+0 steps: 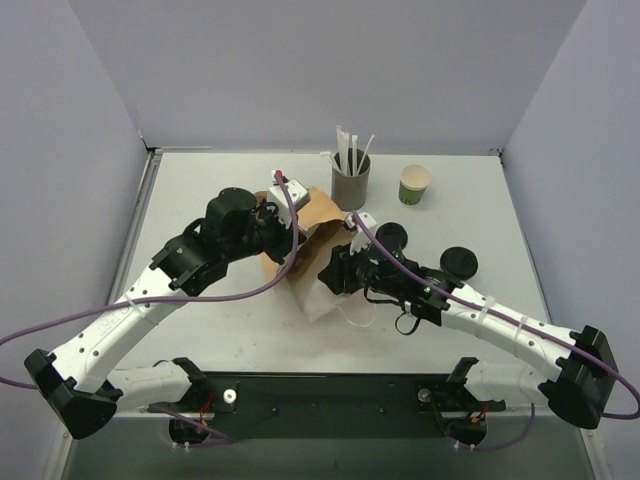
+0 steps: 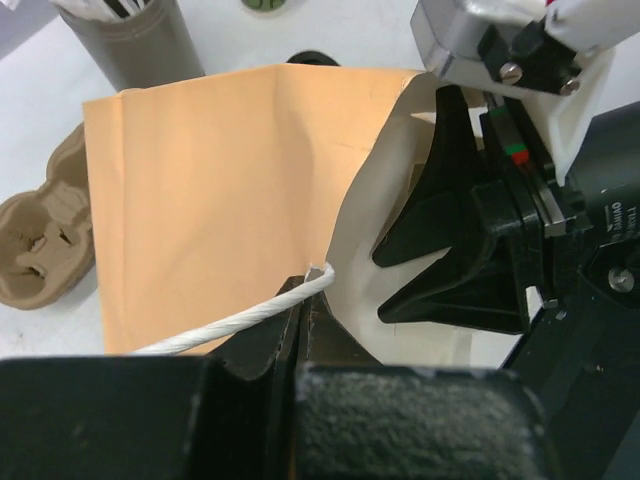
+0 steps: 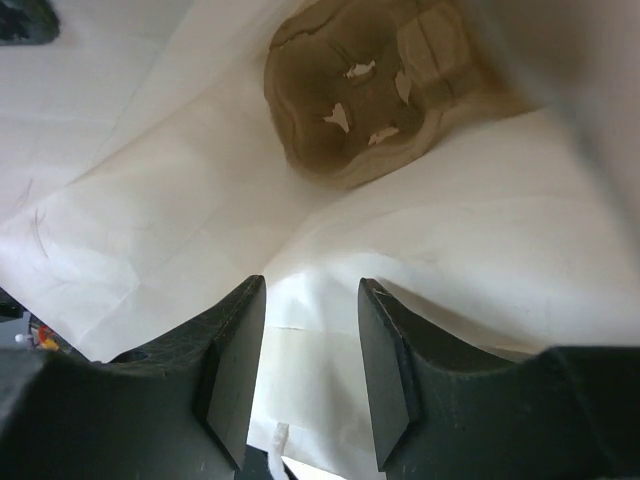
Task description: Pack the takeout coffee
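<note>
Pinching the paper bag (image 2: 200, 200) at its white rope handle (image 2: 240, 320), the left hand (image 2: 298, 310) is closed. The right hand (image 3: 312, 360) is inside the bag, its fingers apart and holding nothing. The takeout coffee cup is on the table, beside the straw holder.

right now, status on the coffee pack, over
Left gripper shut on bag handle. Right gripper open, empty, inside the bag. Coffee cup on table beside straw holder, not bagged.
</note>
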`<act>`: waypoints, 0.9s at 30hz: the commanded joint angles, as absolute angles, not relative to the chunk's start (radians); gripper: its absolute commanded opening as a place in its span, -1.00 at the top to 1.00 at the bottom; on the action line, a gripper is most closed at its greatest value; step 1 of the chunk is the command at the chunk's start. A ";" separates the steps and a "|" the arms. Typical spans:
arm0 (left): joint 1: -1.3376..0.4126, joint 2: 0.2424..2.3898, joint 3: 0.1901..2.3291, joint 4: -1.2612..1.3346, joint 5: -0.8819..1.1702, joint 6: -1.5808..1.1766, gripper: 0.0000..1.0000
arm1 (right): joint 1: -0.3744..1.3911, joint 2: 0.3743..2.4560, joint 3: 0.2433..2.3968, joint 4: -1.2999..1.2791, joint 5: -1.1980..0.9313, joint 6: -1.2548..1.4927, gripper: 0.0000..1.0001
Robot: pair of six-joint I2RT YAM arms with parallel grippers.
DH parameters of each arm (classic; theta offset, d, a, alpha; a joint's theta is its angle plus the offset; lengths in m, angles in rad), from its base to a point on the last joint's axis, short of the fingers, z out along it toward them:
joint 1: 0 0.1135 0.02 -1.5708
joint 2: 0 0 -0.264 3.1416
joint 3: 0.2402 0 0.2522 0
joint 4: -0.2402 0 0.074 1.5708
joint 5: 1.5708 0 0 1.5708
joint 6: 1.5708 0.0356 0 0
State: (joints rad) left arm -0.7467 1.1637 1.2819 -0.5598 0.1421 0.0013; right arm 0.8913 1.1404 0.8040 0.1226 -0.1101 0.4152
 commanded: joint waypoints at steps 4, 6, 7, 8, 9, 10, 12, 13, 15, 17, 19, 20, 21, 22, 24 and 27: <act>-0.755 1.140 1.298 -0.351 0.204 -0.055 1.00 | 0.904 1.143 0.827 0.163 -0.057 0.368 0.25; -0.758 1.140 1.296 -0.341 0.201 -0.063 1.00 | 0.904 1.141 0.827 0.161 -0.049 0.364 0.25; -0.758 1.140 1.298 -0.338 0.199 -0.067 1.00 | 0.905 1.141 0.830 0.160 -0.037 0.362 0.25; -0.759 1.141 1.301 -0.331 0.193 -0.089 1.00 | 0.904 1.143 0.833 0.156 -0.029 0.361 0.24; -0.758 1.146 1.308 -0.333 0.166 -0.109 1.00 | 0.904 1.141 0.836 0.155 -0.025 0.362 0.24; -0.759 1.166 1.321 -0.340 0.163 -0.148 1.00 | 0.904 1.140 0.851 0.155 -0.022 0.368 0.25; -0.782 1.190 1.359 -0.362 0.103 -0.199 1.00 | 0.902 1.126 0.870 0.179 -0.009 0.391 0.22; -0.796 1.207 1.365 -0.357 0.088 -0.246 1.00 | 0.903 1.127 0.883 0.183 -0.003 0.400 0.21; -0.865 1.224 1.383 -0.359 0.008 -0.297 1.00 | 0.903 1.149 0.978 0.134 0.057 0.420 0.24; -0.903 1.253 1.397 -0.376 -0.132 -0.404 1.00 | 0.900 1.170 1.084 0.063 0.090 0.449 0.26; -0.951 1.287 1.430 -0.394 -0.199 -0.481 1.00 | 0.902 1.213 1.153 0.005 0.129 0.492 0.32; -0.965 1.298 1.443 -0.414 -0.263 -0.501 1.00 | 0.900 1.229 1.176 -0.053 0.133 0.505 0.35; -0.979 1.308 1.459 -0.431 -0.297 -0.527 1.00 | 0.902 1.242 1.196 -0.070 0.158 0.532 0.37; -0.985 1.325 1.476 -0.440 -0.310 -0.572 1.00 | 0.900 1.247 1.200 -0.090 0.173 0.558 0.37; -0.992 1.338 1.488 -0.486 -0.385 -0.627 1.00 | 0.888 1.256 1.190 -0.144 0.178 0.589 0.37; -0.997 1.379 1.538 -0.546 -0.387 -0.704 1.00 | 0.873 1.281 1.213 -0.274 0.192 0.652 0.40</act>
State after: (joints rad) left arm -0.9627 1.3334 1.4586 -0.4706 -0.3336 -0.5240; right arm 0.8940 1.2377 1.1721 -0.1341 0.1299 0.5434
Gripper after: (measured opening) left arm 0.025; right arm 0.315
